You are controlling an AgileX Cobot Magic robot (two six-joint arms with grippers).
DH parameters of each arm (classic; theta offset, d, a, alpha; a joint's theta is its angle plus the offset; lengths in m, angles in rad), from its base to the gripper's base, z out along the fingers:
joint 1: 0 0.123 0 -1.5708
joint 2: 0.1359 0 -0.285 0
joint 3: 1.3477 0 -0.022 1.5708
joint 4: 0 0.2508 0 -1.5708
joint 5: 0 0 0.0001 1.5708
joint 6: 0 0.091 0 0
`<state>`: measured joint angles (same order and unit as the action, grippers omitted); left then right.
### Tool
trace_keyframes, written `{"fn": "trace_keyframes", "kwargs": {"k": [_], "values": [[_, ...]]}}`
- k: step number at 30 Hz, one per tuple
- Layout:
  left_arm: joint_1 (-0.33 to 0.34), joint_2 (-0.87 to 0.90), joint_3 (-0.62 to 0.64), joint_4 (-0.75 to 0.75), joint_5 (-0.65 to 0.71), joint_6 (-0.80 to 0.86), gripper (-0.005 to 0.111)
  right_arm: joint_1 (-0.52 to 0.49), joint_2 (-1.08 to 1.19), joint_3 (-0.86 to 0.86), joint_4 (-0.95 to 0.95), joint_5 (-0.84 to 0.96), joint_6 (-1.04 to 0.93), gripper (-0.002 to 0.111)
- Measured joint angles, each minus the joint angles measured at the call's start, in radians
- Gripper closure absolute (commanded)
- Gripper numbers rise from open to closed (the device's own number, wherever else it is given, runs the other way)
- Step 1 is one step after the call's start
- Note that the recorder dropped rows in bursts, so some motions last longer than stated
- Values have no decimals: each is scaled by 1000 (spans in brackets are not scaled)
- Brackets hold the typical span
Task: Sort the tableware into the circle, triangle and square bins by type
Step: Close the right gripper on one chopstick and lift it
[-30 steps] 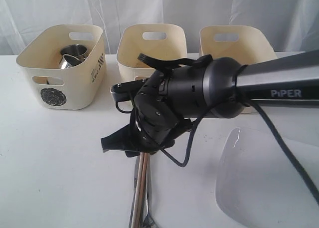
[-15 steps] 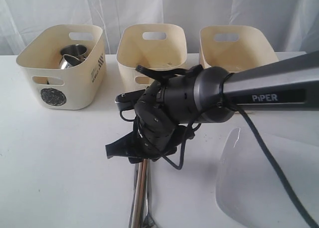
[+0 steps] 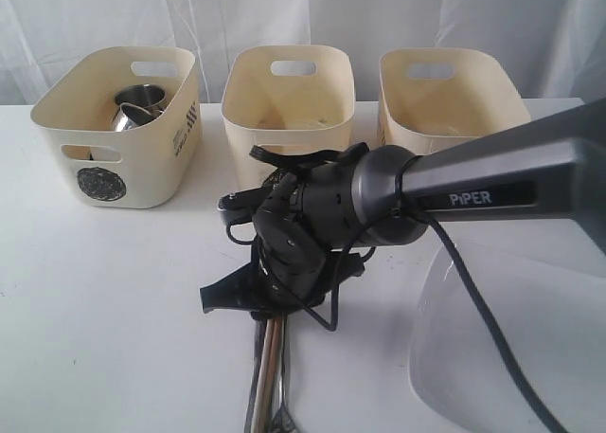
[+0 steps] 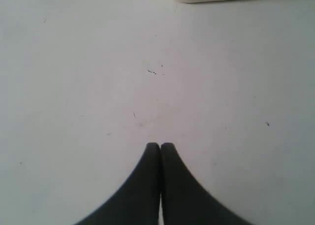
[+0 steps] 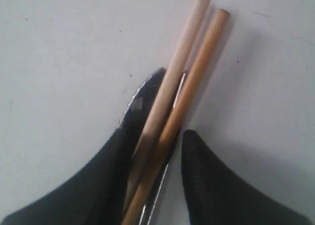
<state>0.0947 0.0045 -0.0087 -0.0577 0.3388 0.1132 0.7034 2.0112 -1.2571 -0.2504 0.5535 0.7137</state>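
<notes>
Exterior view shows the sort only partly done; the circle bin [image 3: 114, 135] at the left of the row holds the steel mugs [image 3: 140, 104], while the two other bins [image 3: 289, 92] [image 3: 450, 90] have their fronts hidden by the arm, so which is triangle and which is square cannot be told, nor whether anything lies in them. Unsorted on the bench [image 3: 95, 310] are the wooden chopsticks [image 3: 275, 352], the metal cutlery [image 3: 257, 381] tight beside them, and the large white plate [image 3: 511, 348] at the near right; the bowl and the small dish are not to be seen.

By my judgement the step in hand is the pick-up of the chopsticks; the right hand [image 5: 172, 112] is down at the bench with its jaws parted astride the pair, near one end of the sticks; one finger [image 5: 142, 99] lies against them, partly under the nearer stick, and the other finger [image 5: 197, 151] stands just beside them with a strip of bench between, so nothing is gripped yet; a sliver of the cutlery shows between the sticks and may get caught up in the grasp.

The left hand [image 4: 160, 147] is clenched on nothing, its tips pressed together over bare bench, well apart from the tableware.
</notes>
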Motion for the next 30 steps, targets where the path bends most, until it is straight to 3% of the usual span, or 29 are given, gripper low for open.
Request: {"fn": "trace_keyframes", "kwargs": {"k": [10, 17, 19, 23, 30], "values": [[0, 0, 0, 0, 0, 0, 107, 0, -4, 0, 0, -17, 0, 105], [0, 0, 0, 0, 0, 0, 107, 0, -20, 0, 0, -62, 2, 108], [0, 0, 0, 0, 0, 0, 107, 0, -20, 0, 0, -62, 0, 102], [0, 0, 0, 0, 0, 0, 107, 0, -20, 0, 49, -47, -101, 76], [0, 0, 0, 0, 0, 0, 107, 0, -20, 0, 90, -35, -150, 74]]}}
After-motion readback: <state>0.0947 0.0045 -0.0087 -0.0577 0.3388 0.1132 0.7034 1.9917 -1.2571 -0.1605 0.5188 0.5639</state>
